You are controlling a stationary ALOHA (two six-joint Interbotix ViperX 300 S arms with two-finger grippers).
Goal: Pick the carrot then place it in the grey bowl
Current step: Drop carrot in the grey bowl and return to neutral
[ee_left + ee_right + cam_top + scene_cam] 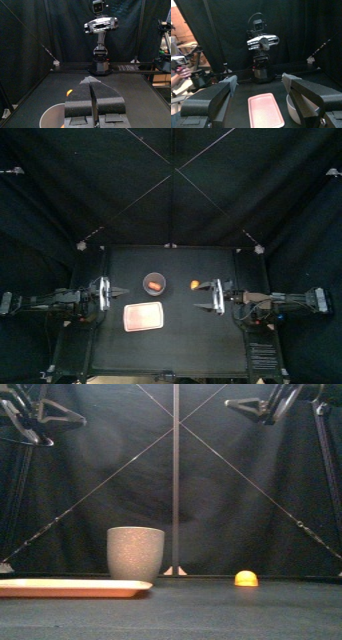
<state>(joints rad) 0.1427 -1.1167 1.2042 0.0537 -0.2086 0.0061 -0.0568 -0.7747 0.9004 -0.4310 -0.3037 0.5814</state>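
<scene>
Both grippers empty above the table (187,343).
Right gripper (259,82) jaws spread wide, left gripper (93,82) jaws clenched; carrot (197,284) lies inside grey bowl (154,282).

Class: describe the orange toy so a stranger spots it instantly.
On the small black table, right of the tall grey speckled cup, lies a small rounded orange toy. It is tiny and orange, far smaller than the flat pink tray.

Bare table lies all round the rounded toy, so my right gripper (211,295) has a clear way down to it. The cup (154,282) stands just left, its mouth open from above. The tray (143,317) lies nearer, left, a low obstacle.
</scene>
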